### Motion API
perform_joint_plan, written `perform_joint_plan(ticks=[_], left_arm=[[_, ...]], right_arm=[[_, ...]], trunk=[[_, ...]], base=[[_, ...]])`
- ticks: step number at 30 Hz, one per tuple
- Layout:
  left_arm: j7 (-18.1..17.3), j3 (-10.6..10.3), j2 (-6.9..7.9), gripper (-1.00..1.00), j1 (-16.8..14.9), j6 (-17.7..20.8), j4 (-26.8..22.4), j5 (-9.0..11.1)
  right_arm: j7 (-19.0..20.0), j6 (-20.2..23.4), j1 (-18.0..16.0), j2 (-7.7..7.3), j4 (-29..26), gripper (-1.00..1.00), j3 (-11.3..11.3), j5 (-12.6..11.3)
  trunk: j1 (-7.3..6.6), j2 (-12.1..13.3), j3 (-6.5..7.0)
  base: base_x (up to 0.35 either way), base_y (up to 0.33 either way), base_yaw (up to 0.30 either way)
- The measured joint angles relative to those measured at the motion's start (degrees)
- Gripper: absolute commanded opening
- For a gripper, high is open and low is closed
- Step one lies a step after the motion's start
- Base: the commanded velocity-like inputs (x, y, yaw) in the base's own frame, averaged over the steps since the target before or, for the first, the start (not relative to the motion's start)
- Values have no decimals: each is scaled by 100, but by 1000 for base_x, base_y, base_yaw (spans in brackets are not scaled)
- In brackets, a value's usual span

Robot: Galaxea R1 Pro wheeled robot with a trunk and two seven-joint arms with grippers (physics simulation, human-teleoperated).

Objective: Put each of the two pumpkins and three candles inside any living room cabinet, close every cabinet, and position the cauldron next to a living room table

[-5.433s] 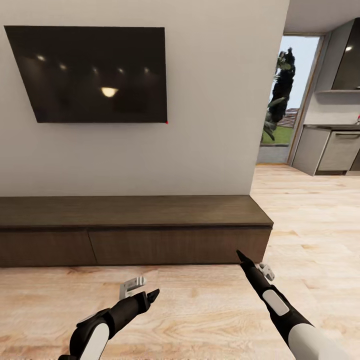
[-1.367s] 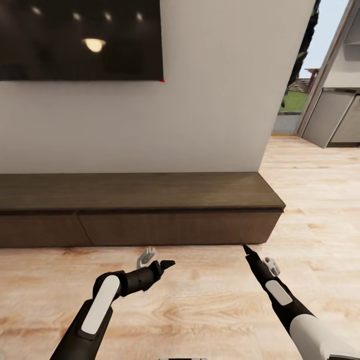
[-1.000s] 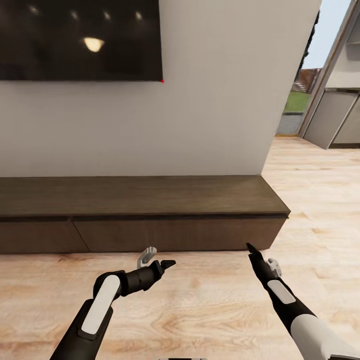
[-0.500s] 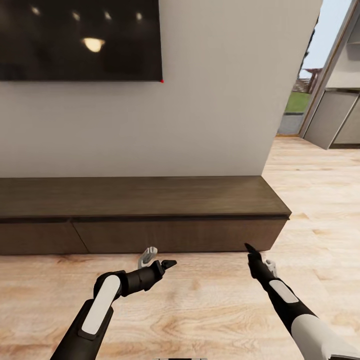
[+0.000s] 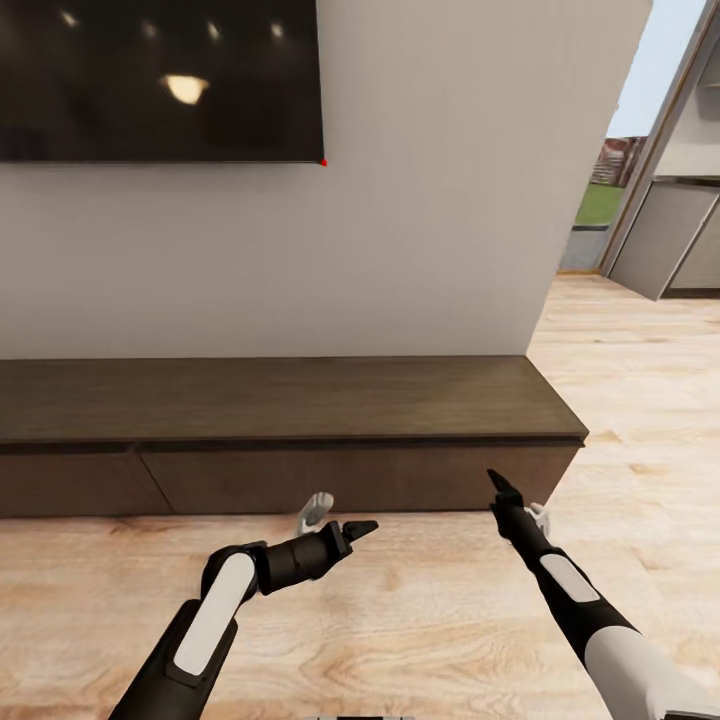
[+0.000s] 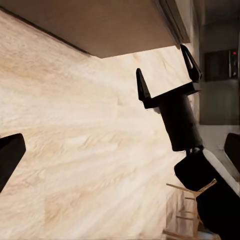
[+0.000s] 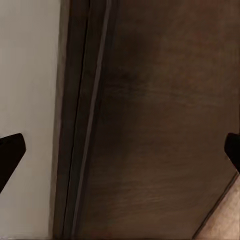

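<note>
Left hand (image 5: 362,526) advanced toward cabinet (image 5: 300,420); both hands spread, empty; right hand (image 6: 166,75) near drawer front.

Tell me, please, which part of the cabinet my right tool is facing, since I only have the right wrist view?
Observer: In the head view, the right tool points at the right-hand drawer front of the cabinet, near its right end.
Operator: Are the drawers shut along its whole length?
Observer: Both visible fronts sit flush, so they look closed.
Operator: Where is the left tool?
Observer: The left tool hovers open over the floor, just short of the cabinet front.
</note>
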Motion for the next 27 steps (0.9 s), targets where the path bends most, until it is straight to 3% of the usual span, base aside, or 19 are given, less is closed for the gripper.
perform_joint_plan(ticks=[6,9,21,27], left_arm=[[-483,-111,30,100,0,23,-35,-15],[-512,-119,47,100,0,38,-107,-15],[-515,-128,72,100,0,51,-234,-21],[-513,-128,72,100,0,50,-234,-21]], right_arm=[[217,120,-1,-6,-21,100,-4,19],[231,128,0,-8,-23,100,-7,22],[235,122,0,-26,-32,100,-21,24],[310,129,0,-119,-32,100,-16,24]], trunk=[[0,0,0],[0,0,0],[31,-16,-265],[47,-24,-398]], base=[[1,0,0],[0,0,0],[0,0,0],[0,0,0]])
